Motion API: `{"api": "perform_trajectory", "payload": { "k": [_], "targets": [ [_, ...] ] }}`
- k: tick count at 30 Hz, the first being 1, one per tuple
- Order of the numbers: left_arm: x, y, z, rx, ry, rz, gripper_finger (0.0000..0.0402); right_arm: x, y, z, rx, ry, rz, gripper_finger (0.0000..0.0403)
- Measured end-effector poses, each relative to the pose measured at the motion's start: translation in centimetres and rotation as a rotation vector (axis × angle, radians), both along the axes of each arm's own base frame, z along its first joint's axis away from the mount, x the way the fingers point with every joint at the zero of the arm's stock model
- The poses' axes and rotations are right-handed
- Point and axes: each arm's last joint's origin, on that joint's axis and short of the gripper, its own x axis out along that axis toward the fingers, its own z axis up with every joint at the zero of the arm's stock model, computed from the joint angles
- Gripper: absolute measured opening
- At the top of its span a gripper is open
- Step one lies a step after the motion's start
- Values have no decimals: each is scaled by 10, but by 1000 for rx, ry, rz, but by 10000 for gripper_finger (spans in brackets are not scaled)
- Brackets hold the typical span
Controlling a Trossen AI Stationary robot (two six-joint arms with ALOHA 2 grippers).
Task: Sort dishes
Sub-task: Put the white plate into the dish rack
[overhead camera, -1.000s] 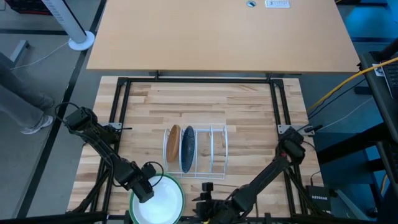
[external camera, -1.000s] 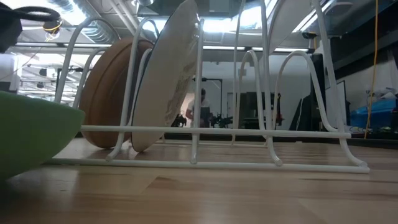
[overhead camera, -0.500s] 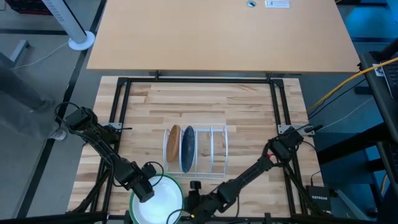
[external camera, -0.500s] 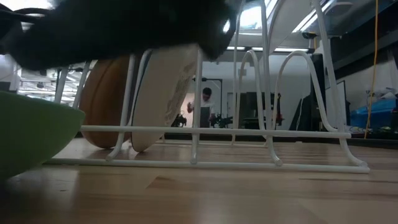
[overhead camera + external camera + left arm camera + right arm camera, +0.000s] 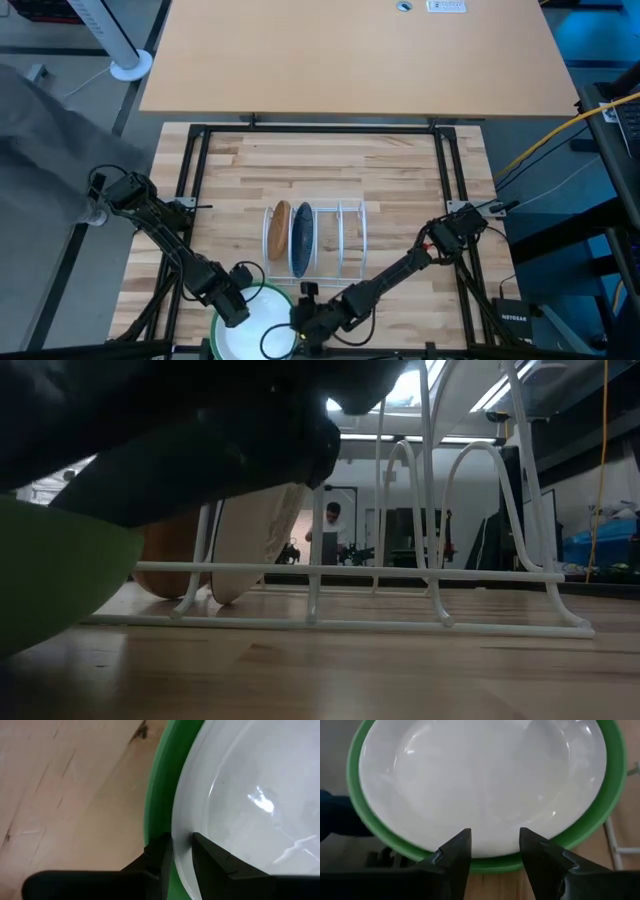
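A robotics lab or workshop. The butcher-block table (image 5: 320,170) sits in a black metal frame (image 5: 196,160); beyond the table a long tan workbench (image 5: 350,50), beside it yellow cables (image 5: 545,135) and a blue bin (image 5: 605,45). Behind the white wire rack (image 5: 420,560), ceiling lights (image 5: 495,395) and a person (image 5: 328,530).

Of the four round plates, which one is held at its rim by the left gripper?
The white round plate, lying inside the green plate. The left gripper pinches its rim; the tan-brown plate and dark blue plate stand in the white wire rack.
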Motion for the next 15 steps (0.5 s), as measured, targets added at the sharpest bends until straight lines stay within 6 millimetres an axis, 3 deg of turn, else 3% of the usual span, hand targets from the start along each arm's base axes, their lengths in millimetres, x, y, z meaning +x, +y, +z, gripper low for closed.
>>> {"api": "perform_trajectory", "payload": {
  "k": [7, 15],
  "targets": [
    [2, 1, 0, -5, -4, 7, 66, -3, 2, -1, -54, -1, 34, 169],
    [6, 2, 0, -30, -23, 7, 66, 4, -1, -18, -87, -3, 12, 169]
  ]
}}
